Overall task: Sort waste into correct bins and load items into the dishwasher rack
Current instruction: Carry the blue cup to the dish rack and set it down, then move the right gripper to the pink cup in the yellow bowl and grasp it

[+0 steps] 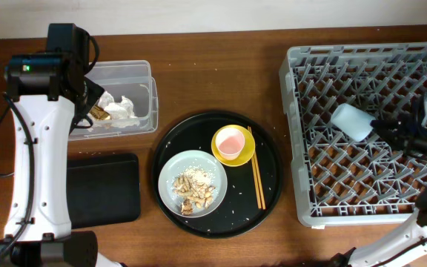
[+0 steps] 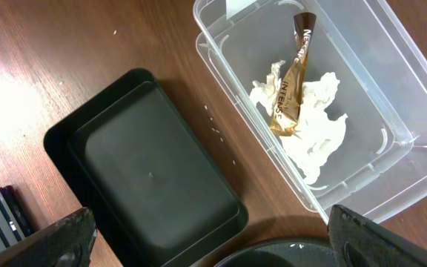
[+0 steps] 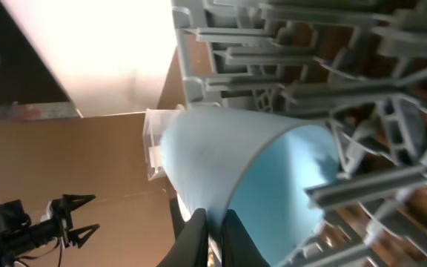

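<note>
The clear tub [image 1: 148,74] at the back left holds crumpled white tissue [image 2: 313,126] and a brown stick scrap [image 2: 291,81]. My left gripper [image 2: 206,237] is open and empty above the tub's near end and the shallow black tray [image 1: 102,189]. On the round black tray, the pale grey bowl [image 1: 173,172] holds beige crumbly scraps [image 1: 195,189]; the pink cup [image 1: 230,141] sits in the yellow bowl [image 1: 247,152]; brown chopsticks [image 1: 257,170] lie beside them. My right gripper [image 3: 213,230] is shut on the rim of the light blue cup [image 1: 351,121], which lies tilted inside the grey dishwasher rack [image 1: 302,200].
The large round black tray [image 1: 273,200] sits mid-table between the bins and the rack. The left arm's white links [image 1: 39,170] stand along the left edge. Loose white crumbs dot the wood between the tub and the shallow black tray. Bare wood lies in front of the rack.
</note>
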{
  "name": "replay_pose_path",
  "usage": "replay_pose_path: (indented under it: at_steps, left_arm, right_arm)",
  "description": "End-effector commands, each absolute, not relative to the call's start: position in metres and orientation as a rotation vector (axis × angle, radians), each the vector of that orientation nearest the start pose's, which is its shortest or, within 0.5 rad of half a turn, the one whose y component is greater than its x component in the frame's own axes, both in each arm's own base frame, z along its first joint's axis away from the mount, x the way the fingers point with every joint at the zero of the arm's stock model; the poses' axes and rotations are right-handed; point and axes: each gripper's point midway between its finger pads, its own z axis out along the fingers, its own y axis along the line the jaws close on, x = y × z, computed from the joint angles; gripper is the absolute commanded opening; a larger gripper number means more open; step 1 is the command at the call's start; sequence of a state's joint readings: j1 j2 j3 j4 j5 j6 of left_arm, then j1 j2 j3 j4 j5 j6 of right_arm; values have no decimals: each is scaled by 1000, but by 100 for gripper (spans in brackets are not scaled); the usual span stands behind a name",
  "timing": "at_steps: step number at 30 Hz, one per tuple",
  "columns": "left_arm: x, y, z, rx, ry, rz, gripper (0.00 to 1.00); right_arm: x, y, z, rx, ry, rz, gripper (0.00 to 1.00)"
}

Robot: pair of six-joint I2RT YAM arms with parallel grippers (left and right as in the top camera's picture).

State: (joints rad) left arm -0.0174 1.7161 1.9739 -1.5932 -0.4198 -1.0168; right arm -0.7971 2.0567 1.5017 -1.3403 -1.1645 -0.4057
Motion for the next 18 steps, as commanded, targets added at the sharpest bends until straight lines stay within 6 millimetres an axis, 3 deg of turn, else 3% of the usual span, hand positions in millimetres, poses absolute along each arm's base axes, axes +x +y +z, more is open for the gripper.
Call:
replay_pose_path:
  at_steps: [1,7,11,15,18]
  left_arm:
    - [333,67,278,-1362,2317,343,99]
    - [333,67,278,-1362,2317,342,99]
    - [333,67,278,-1362,2317,342,99]
    - [333,67,278,-1362,2317,342,99]
    - [333,67,278,-1362,2317,342,99]
  right_arm:
    - [342,-149,131,763,2347,1328,8]
    - [320,-187,143,1037,2562,883,11]
    - [306,-205,161,1175,2562,633,13]
    - [308,-198,192,1091,2513,567,13]
    - [315,-177,214,977,2510,539,16]
